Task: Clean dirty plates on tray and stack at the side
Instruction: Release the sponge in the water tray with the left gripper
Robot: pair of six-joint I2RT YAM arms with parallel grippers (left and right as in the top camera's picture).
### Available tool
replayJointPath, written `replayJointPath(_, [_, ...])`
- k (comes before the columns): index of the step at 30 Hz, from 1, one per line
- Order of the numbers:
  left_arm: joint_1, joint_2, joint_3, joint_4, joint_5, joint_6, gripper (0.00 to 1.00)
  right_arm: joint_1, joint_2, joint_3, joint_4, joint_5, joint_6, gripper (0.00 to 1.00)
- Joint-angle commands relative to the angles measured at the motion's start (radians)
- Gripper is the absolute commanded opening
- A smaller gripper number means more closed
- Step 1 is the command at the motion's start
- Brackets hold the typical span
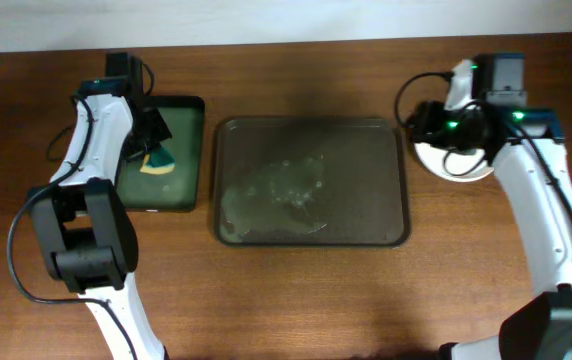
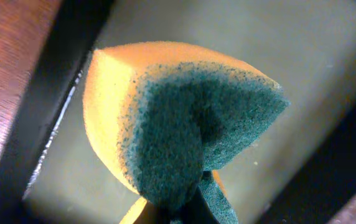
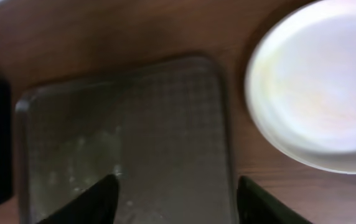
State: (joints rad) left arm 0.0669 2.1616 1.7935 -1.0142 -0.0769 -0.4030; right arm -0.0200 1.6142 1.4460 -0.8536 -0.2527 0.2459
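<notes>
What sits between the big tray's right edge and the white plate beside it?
Nothing: only bare wooden table separates the tray from the plate, clearest in the right wrist view.

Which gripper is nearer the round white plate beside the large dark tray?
Right. The right gripper hangs open beside the white plate; the left gripper is beyond the large dark tray, over the green tray, gripping a yellow-green sponge.

Overhead stares straight down, taking in the whole table [image 1: 286, 310], tray [image 1: 311, 180] dead centre. Left wrist is jammed close on the sponge [image 2: 178, 124] (green tray [image 2: 327, 56] behind it). Right wrist hangs higher, angled down at the tray's right end and the plate [image 3: 318, 87], ground overhead shares.
</notes>
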Motion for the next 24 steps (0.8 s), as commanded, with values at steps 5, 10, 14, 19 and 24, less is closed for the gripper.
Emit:
replayJointPath(5, [0.001, -0.017, -0.137, 0.150, 0.204, 0.079, 0.06, 0.169, 0.010, 0.014, 0.005, -0.002, -0.001, 0.66])
replayJointPath(10, [0.003, -0.018, -0.136, 0.159, 0.203, 0.087, 0.74, 0.213, 0.010, 0.014, 0.004, -0.002, -0.001, 0.73])
replayJointPath(14, [0.028, -0.035, -0.079, 0.106, 0.189, 0.108, 1.00, 0.236, -0.005, 0.014, -0.008, -0.002, -0.001, 0.86])
replayJointPath(19, [0.049, -0.132, 0.056, -0.023, 0.190, 0.114, 1.00, 0.236, -0.088, 0.014, -0.045, -0.002, -0.001, 0.98])
replayJointPath(24, [0.044, -0.310, 0.091, -0.111, 0.197, 0.114, 1.00, 0.236, -0.226, 0.014, -0.111, -0.001, -0.002, 0.98])
